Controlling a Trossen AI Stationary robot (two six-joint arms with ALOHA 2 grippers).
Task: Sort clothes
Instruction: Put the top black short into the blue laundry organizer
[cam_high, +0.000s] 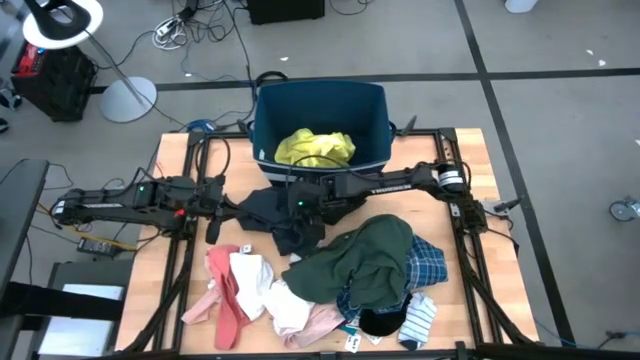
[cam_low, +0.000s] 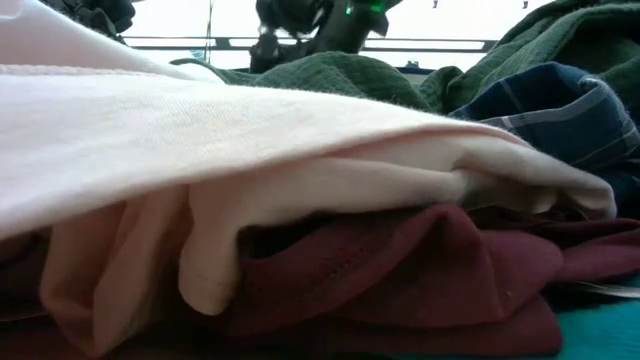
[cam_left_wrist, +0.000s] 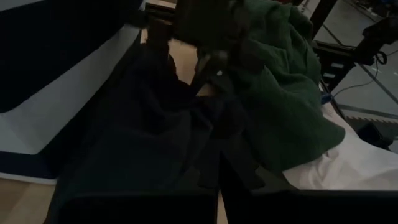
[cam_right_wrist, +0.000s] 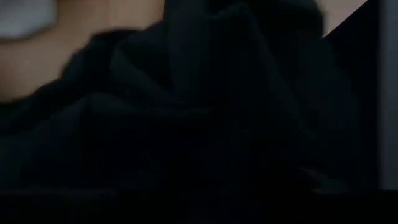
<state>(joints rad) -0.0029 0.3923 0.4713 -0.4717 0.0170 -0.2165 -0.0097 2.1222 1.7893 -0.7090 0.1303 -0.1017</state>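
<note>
A dark navy garment (cam_high: 272, 222) lies spread on the table in front of the blue bin (cam_high: 268, 125), which holds a yellow garment (cam_high: 315, 148). My left gripper (cam_high: 222, 210) is shut at that dark garment's left end. My right gripper (cam_high: 300, 212) comes in from the right and points steeply down over the garment's middle (cam_right_wrist: 199, 112). Its fingers (cam_left_wrist: 206, 68) stand apart, and I cannot tell whether they touch the cloth. The other clothes lie heaped nearer: a dark green piece (cam_high: 370, 255), blue plaid (cam_high: 428, 265), pink (cam_high: 222, 290) and white (cam_high: 255, 275). My left gripper holds the dark garment by its left end (cam_high: 236, 207), coming nearly level from the table's left. Its own fingers hide the place of contact, so I cannot tell whether it has one layer or several. From the fingers the cloth (cam_left_wrist: 143, 180) runs toward the right, and its far part lies on the table.
A black piece (cam_high: 380, 322) and a striped sock (cam_high: 420, 315) lie at the near right edge of the table. Close to the low camera, pale pink cloth (cam_low: 250, 130) over maroon cloth (cam_low: 400, 270) blocks most of the view. Bare tabletop (cam_high: 180, 165) shows at the far left.
</note>
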